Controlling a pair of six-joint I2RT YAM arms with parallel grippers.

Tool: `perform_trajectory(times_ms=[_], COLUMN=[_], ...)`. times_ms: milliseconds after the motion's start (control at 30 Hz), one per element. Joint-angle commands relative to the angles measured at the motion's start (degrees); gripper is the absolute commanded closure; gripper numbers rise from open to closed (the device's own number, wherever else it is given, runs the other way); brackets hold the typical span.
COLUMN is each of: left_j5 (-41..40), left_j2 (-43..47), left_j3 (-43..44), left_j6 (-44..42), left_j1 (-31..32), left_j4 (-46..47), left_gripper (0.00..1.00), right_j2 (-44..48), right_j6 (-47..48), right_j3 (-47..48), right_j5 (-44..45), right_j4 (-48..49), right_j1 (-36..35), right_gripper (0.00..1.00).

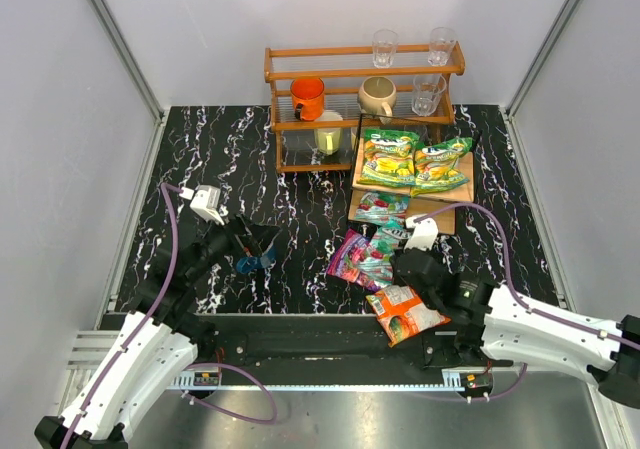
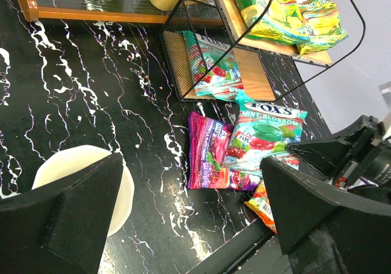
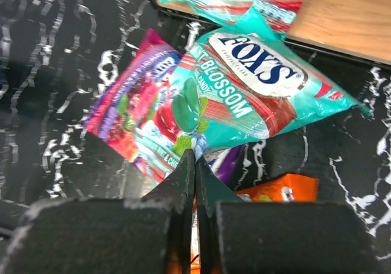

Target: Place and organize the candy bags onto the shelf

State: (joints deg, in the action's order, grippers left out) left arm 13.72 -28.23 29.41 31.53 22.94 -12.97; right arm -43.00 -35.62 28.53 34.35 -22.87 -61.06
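Note:
The shelf [image 1: 465,184] holds two green-yellow bags [image 1: 390,157] on its upper board and a teal FOX'S bag [image 1: 382,207] on the lower board [image 3: 348,18]. In front of it, a second teal FOX'S bag [image 3: 244,91] lies over a purple bag [image 3: 128,103], with an orange bag [image 1: 405,312] nearer me. My right gripper [image 3: 195,158] is shut on the near edge of that second teal bag. My left gripper [image 2: 189,219] is open and empty above the tabletop, to the left of the bags [image 2: 263,133].
A blue-and-cream mug [image 2: 79,176] sits under my left gripper's left finger. The orange-brown railed rack [image 1: 300,119] with cups and glasses stands at the back, left of the shelf. Grey walls enclose the black marbled table.

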Motion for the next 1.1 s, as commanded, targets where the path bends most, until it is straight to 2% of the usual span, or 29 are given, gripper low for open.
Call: perform_trajectory(times_ms=[0, 100, 267, 400, 733, 1067], left_j5=[0.8, 0.6, 0.8, 0.5, 0.9, 0.8], left_j2=[0.2, 0.2, -0.1, -0.5, -2.5, -4.2], left_j3=[-0.3, -0.1, -0.1, 0.1, -0.5, -0.3], left_j6=[-0.9, -1.4, -1.8, -2.3, -2.9, -4.1], left_j1=[0.1, 0.1, 0.1, 0.1, 0.1, 0.1], left_j4=[3.2, 3.0, 3.2, 3.1, 5.3, 6.4], left_gripper=[0.01, 0.01, 0.01, 0.01, 0.01, 0.01], right_j2=[-2.7, -2.3, -0.8, -0.8, -3.9, -8.3], right_j6=[0.4, 1.5, 8.8, 12.5, 19.8, 24.3], right_j3=[3.4, 3.6, 2.8, 3.5, 4.2, 4.7], right_j5=[6.7, 7.4, 8.2, 10.2, 7.3, -0.8], right_j4=[-1.6, -0.5, 6.2, 7.6, 13.6, 20.2], right_j1=[1.9, 4.4, 5.9, 7.7, 16.1, 26.0], right_gripper=[1.00, 1.00, 1.00, 1.00, 1.00, 1.00])
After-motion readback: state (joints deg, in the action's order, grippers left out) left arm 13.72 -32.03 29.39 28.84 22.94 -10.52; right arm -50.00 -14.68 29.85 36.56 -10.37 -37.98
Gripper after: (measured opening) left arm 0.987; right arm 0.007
